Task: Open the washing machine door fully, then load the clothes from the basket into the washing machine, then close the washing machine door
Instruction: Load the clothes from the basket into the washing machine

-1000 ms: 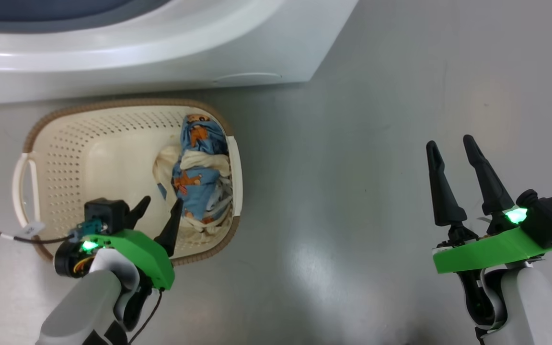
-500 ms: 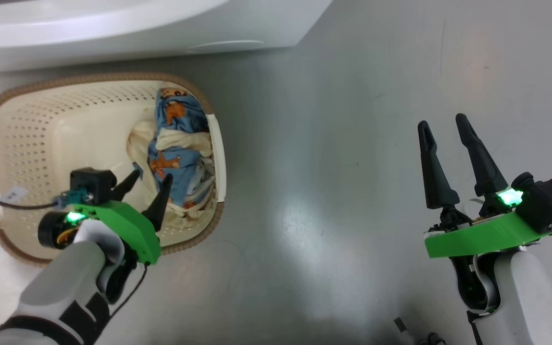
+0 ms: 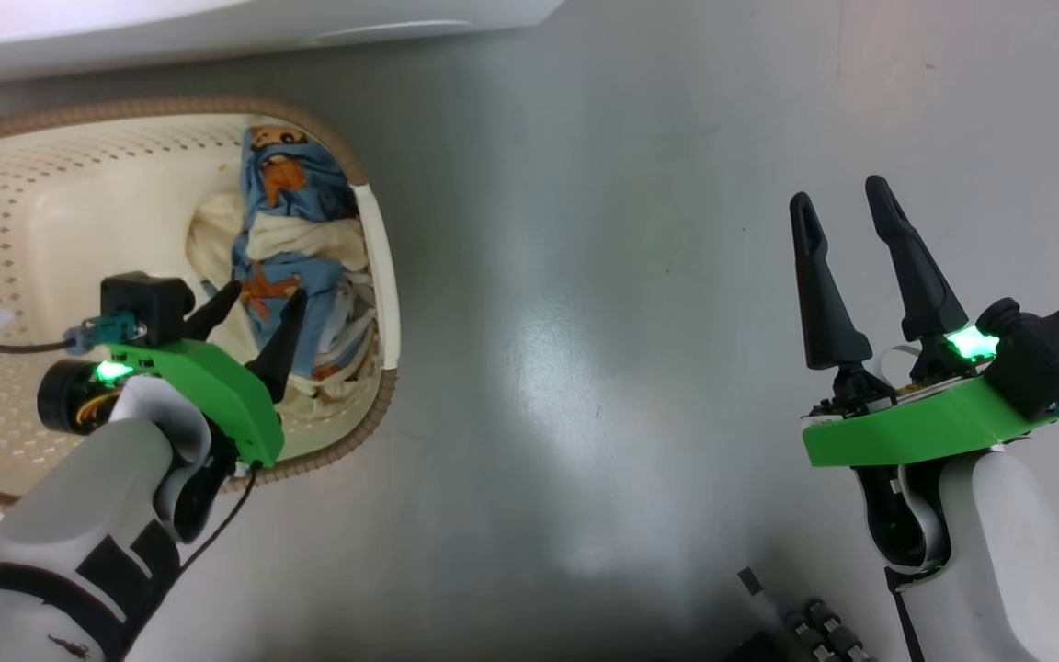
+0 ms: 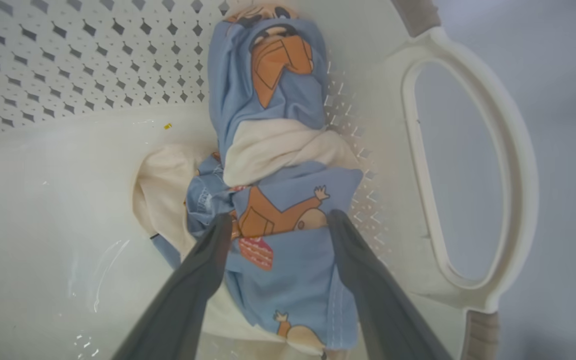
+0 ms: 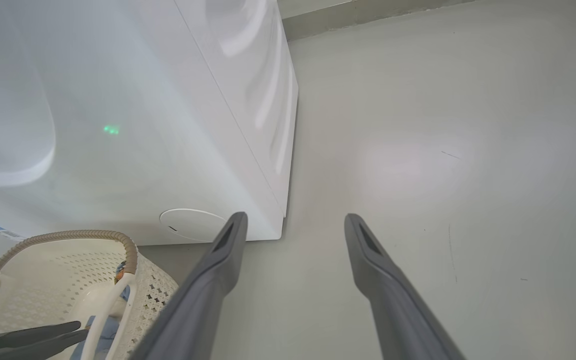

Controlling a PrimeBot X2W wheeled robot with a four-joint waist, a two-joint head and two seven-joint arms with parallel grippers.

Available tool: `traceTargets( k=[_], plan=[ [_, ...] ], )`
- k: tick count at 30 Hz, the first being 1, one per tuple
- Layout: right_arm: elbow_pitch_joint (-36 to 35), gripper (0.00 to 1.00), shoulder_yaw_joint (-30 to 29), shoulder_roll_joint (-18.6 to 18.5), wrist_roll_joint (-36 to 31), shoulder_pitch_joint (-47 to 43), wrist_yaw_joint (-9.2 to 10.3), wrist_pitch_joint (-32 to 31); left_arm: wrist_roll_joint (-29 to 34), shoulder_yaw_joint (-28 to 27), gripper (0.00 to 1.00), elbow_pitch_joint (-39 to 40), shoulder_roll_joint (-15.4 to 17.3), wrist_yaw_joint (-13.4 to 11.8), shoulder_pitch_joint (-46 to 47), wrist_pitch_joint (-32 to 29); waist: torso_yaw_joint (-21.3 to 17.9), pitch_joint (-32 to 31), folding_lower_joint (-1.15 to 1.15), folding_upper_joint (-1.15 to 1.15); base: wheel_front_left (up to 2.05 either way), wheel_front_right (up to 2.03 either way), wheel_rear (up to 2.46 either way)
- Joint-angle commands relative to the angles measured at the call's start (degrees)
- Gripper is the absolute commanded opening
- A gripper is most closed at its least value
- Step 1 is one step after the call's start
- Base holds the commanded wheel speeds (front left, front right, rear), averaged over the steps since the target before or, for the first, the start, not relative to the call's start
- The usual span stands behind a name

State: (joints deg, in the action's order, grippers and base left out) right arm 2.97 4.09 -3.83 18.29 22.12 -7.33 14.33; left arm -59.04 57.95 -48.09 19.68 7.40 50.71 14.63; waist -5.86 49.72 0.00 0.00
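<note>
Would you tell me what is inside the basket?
One bundle of blue bear-print clothes with cream cloth lies against the basket wall by a handle, the open left gripper astride it. Anything beneath the bundle is covered.

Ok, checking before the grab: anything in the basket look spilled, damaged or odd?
Nothing spilled or damaged. The clothes lie bundled inside the basket, against its handle side. Only a tiny yellow speck on the basket floor stands out; I cannot identify it.
</note>
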Motion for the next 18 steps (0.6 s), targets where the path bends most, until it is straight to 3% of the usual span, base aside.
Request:
traceTargets(
  k=[1, 18],
  plan=[
    [-1.27, 1.00, 1.34, 0.51, -0.16, -1.15, -0.16, 0.67, -0.49, -0.63, 1.00, 0.61, 2.33, 0.09, 0.09, 0.37, -0.44, 0.49, 0.00, 0.00, 0.00, 0.00, 0.00],
    [-1.64, 1.00, 1.22, 0.84, -0.31, -0.54, -0.16, 0.67, -8.33, 6.15, 1.00, 2.90, 4.44, 0.09, 2.42, 0.37, -1.30, 1.99, 0.00, 0.00, 0.00, 0.00, 0.00]
  ],
)
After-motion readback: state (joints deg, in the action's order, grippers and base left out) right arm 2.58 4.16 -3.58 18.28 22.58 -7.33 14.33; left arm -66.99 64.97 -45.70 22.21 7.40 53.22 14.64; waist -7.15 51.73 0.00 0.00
